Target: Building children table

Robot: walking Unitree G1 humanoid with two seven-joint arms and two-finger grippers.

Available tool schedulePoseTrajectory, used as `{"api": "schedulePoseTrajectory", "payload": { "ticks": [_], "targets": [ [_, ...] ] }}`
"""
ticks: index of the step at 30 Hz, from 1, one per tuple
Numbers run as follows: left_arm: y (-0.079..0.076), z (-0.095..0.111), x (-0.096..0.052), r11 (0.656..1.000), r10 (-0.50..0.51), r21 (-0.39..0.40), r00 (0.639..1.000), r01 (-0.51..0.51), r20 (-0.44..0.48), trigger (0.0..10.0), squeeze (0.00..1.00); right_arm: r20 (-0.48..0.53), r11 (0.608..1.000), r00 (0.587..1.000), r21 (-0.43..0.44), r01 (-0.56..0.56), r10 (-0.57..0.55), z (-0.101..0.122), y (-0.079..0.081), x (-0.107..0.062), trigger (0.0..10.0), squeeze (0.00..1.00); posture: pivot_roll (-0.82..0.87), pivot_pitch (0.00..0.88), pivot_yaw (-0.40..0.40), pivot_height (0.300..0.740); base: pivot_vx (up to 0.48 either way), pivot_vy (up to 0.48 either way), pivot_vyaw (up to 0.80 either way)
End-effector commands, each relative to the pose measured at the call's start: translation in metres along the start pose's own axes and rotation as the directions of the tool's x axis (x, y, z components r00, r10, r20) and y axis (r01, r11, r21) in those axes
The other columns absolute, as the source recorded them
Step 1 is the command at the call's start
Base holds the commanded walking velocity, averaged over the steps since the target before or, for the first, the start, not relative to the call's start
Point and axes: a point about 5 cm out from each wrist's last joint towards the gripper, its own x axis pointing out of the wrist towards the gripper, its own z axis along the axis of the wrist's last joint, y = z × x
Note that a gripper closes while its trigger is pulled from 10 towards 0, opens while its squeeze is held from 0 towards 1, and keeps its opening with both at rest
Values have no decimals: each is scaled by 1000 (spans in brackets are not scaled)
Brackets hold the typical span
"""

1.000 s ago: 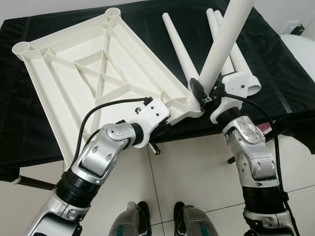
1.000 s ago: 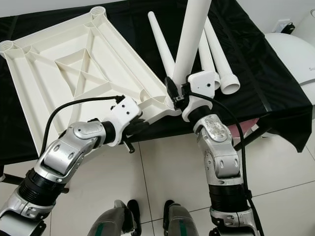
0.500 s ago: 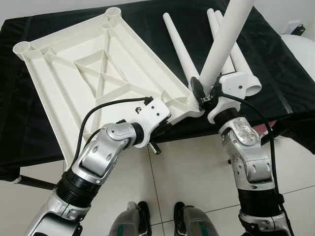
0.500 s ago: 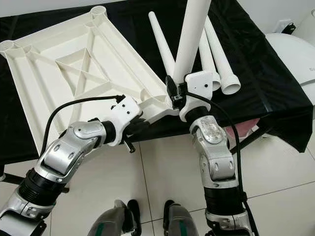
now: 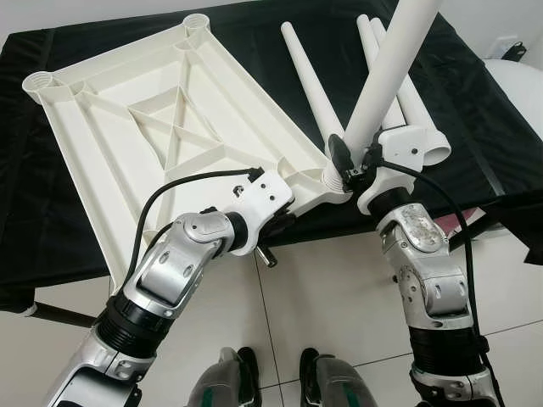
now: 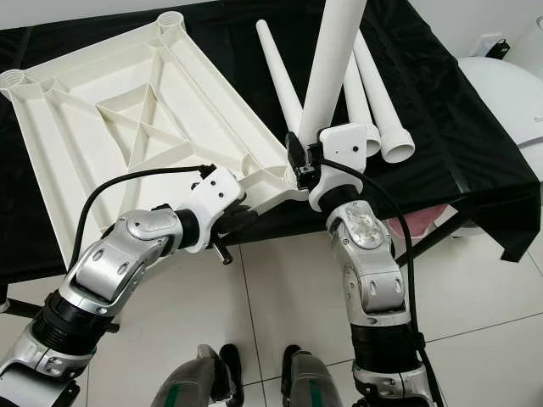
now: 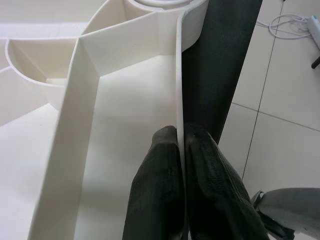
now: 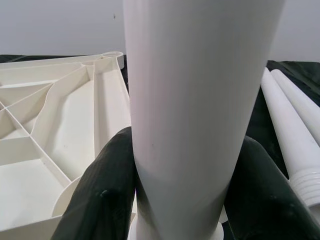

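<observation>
A white plastic tabletop lies upside down on the black-draped table, ribs up. My left gripper is shut on the tabletop's near rim, just left of its near right corner socket. My right gripper is shut on a white table leg; both fingers press its sides. The leg stands tilted up and to the right, its lower end at that corner socket. Three more white legs lie on the cloth behind.
The tabletop's near right corner lies just inside the table's front edge. A white rounded object sits at the far right. My feet stand on the tiles below.
The right arm has shifted slightly left with the leg still in its grip. The left arm and tabletop stay put.
</observation>
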Motion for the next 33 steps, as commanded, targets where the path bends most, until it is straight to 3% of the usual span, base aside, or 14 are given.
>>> {"api": "schedulePoseTrajectory", "payload": {
  "ticks": [1,31,32,33],
  "targets": [
    [-3,1,-1,1000,-4,0,1000,4,11,10000,0,77,999,997,42,-35,32,15,4,0,10000,0,-88,236,40,740,0,0,0],
    [-5,2,0,1000,-13,1,1000,13,11,10000,0,67,995,994,53,-86,82,14,-2,2,10000,0,-90,232,43,740,0,0,0],
    [-5,2,0,1000,-13,0,1000,13,11,10000,0,66,995,995,55,-83,79,14,-3,2,10000,1000,-90,232,43,740,0,0,0],
    [-4,2,0,1000,-13,-1,1000,13,11,10000,0,66,996,995,48,-80,77,14,-3,2,10000,1000,-89,233,43,740,0,0,0]
  ]
}}
